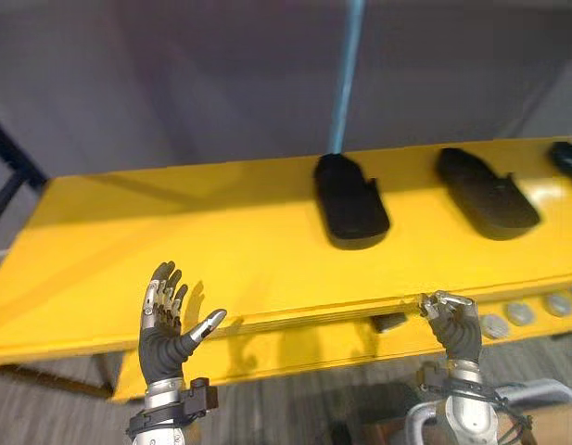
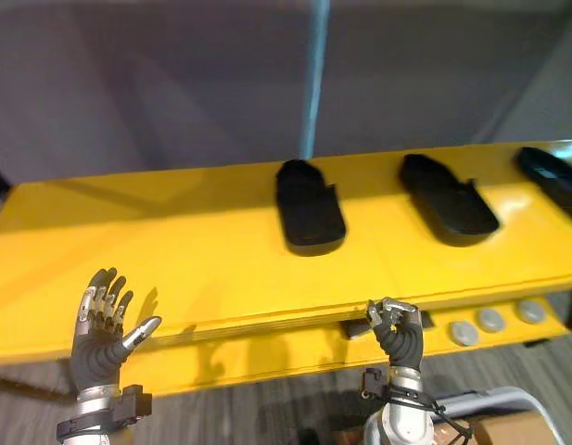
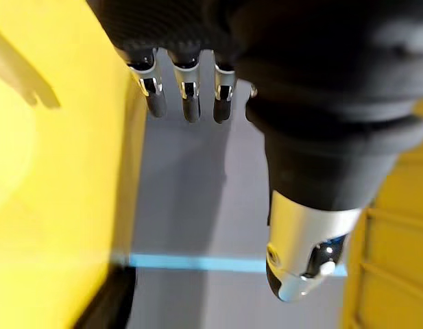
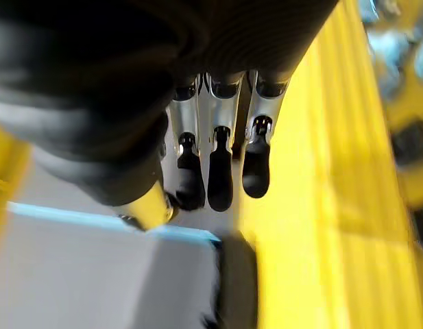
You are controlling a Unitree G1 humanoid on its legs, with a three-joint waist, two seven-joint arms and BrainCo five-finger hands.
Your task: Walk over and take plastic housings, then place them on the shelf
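Three black plastic housings lie on the yellow table (image 1: 174, 232): one at the middle back (image 1: 350, 202), one to its right (image 1: 485, 193), and one at the far right edge (image 1: 568, 159). My left hand (image 1: 165, 324) is raised over the table's front edge at the left, open, with fingers straight and thumb spread. It holds nothing. At the front edge right of the middle, my right hand (image 1: 450, 324) has its fingers curled and is empty. Both hands are well short of the housings.
Below the table's front edge runs a lower yellow ledge with several grey round discs (image 1: 519, 315) and a small dark piece (image 1: 389, 322). A blue line (image 1: 346, 74) runs up the grey wall behind the table. A dark frame (image 1: 7, 167) stands at the far left.
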